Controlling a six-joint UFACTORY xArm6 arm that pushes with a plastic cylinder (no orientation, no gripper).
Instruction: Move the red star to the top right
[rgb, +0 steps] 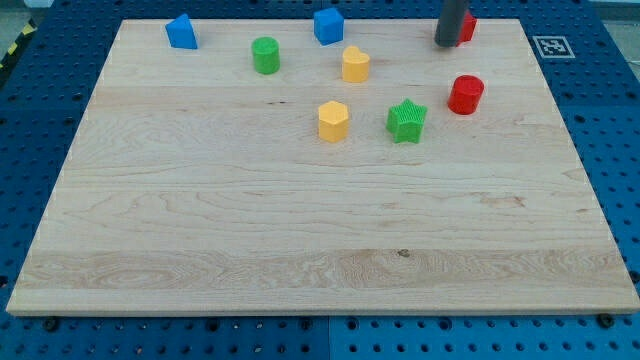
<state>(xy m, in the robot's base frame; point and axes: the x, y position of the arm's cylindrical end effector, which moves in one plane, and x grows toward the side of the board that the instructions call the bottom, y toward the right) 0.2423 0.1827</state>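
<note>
The red star (467, 26) sits near the top right of the wooden board (200, 220), mostly hidden behind my rod, so its shape barely shows. My tip (446, 44) rests against the star's left side. A red cylinder (465, 95) stands below the star. A green star (407, 121) lies left of the cylinder.
A yellow hexagonal block (333, 121) and another yellow block (355, 64) sit mid-board. A blue cube (328, 25) and a blue block (181, 32) lie along the top edge. A green cylinder (265, 55) stands at the upper left. A marker tag (550, 46) lies beyond the board's right corner.
</note>
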